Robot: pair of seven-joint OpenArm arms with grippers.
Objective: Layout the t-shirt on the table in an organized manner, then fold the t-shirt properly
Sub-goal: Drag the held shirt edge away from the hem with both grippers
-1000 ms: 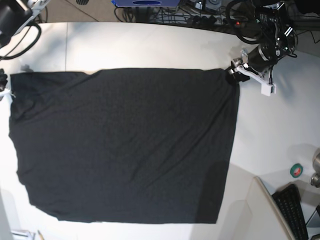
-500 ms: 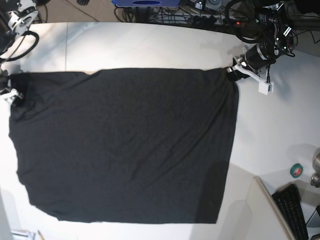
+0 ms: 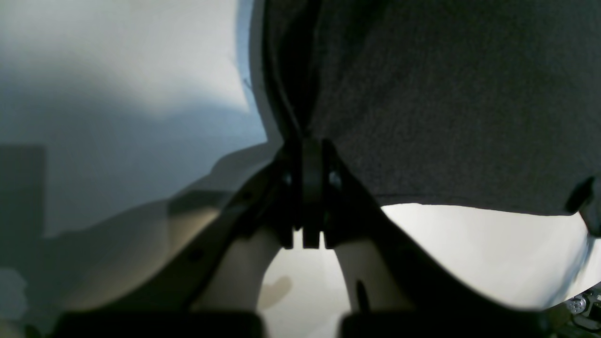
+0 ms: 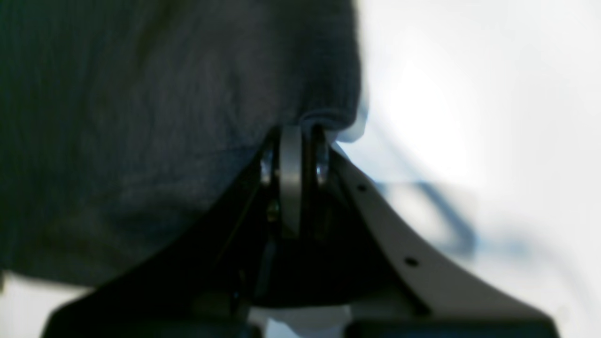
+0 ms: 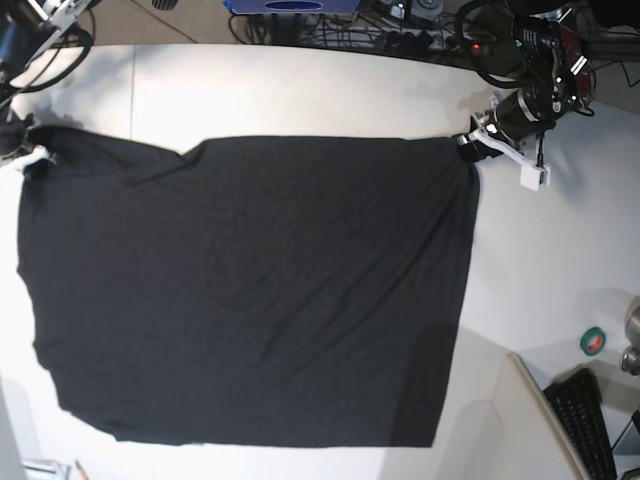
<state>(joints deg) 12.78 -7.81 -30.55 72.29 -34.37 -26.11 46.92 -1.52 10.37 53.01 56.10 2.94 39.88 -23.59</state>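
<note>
The black t-shirt (image 5: 250,290) lies spread nearly flat across the white table (image 5: 300,90), and it looks light, limp and prone to wrinkle, so it is best held at its corners. The left gripper (image 5: 470,143) is clamped on the shirt's far corner. The right gripper (image 5: 25,155) pinches the opposite far corner, lifting a small peak.

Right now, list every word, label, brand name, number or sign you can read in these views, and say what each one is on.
None can be read in any view.
t-shirt: plain black side up, no print or tag showing.
table: bare white, no markings.
Keyboard: key legends too small to read.
Green tape roll: any lettering too small to tell.
Gear at the far edge: no label legible.
</note>
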